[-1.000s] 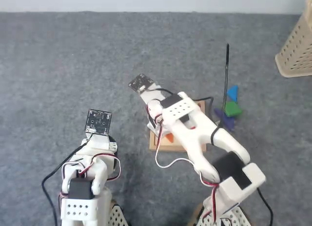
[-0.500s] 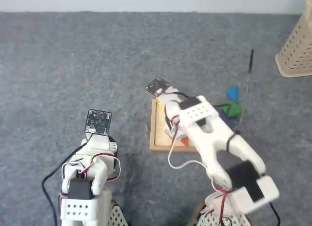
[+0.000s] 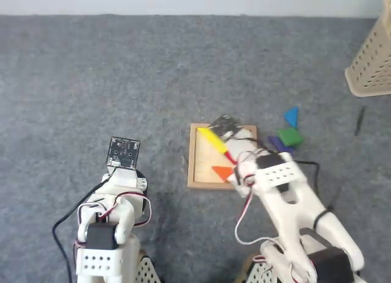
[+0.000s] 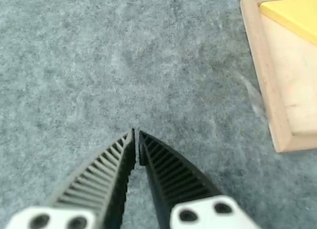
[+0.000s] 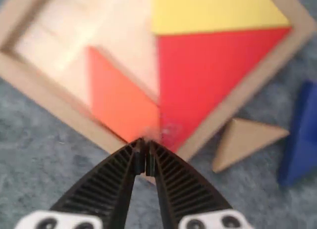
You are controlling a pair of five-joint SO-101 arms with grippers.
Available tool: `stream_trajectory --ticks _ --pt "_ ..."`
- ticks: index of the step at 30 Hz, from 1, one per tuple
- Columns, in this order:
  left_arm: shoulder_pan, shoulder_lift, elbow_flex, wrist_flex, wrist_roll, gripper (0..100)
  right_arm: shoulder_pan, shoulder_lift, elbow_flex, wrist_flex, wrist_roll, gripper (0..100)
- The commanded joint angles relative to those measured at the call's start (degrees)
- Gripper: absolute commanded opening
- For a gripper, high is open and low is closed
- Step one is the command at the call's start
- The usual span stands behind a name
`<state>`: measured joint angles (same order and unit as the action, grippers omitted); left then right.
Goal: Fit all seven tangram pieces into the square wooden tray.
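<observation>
The square wooden tray (image 3: 194,162) lies mid-table. It holds a yellow triangle (image 5: 213,11), a red triangle (image 5: 203,70) and an orange parallelogram (image 5: 121,100). My right gripper (image 5: 145,149) is shut with nothing in it, its tips over the tray's rim where the orange and red pieces meet. Outside the tray lie a plain wooden triangle (image 5: 245,140) and a dark blue piece (image 5: 299,135). A blue triangle (image 3: 291,117), a green square (image 3: 289,137) and a purple piece (image 3: 276,145) sit right of the tray. My left gripper (image 4: 136,137) is shut and empty over carpet, short of the tray's corner (image 4: 262,66).
Grey carpet covers the table. A pale woven basket (image 3: 372,57) stands at the far right edge. The right arm's thin black cable shows over the carpet right of the loose pieces. The left arm (image 3: 113,225) rests at the near left.
The right arm has drawn back toward the near right, uncovering the yellow and orange pieces in the tray. The thin black cable has shifted right. The left arm has not moved.
</observation>
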<state>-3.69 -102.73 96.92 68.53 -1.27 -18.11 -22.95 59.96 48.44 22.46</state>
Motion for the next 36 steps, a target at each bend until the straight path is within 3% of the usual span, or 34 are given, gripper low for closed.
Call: stream_trajectory --ticks 1,10,18,23,27,33,36 --pt "-0.26 -0.18 -0.31 0.26 0.53 1 5.32 -1.45 0.18 -0.66 1.05 0.6" --pt "-0.26 -0.18 -0.31 0.26 0.53 1 7.08 -10.59 0.18 3.56 -0.09 0.6" --pt "-0.26 -0.18 -0.31 0.26 0.53 1 16.57 -19.38 -1.58 9.19 -6.86 1.6" --pt "-0.26 -0.18 -0.31 0.26 0.53 1 16.40 -14.64 -6.33 9.36 -10.20 11.5" --pt "-0.26 -0.18 -0.31 0.26 0.53 1 15.60 -6.81 -14.51 9.10 -10.81 11.7" --pt "-0.26 -0.18 -0.31 0.26 0.53 1 8.92 7.69 -23.65 9.45 -21.54 12.1" --pt "-0.26 -0.18 -0.31 0.26 0.53 1 6.20 12.88 -25.41 9.45 -21.63 12.1"
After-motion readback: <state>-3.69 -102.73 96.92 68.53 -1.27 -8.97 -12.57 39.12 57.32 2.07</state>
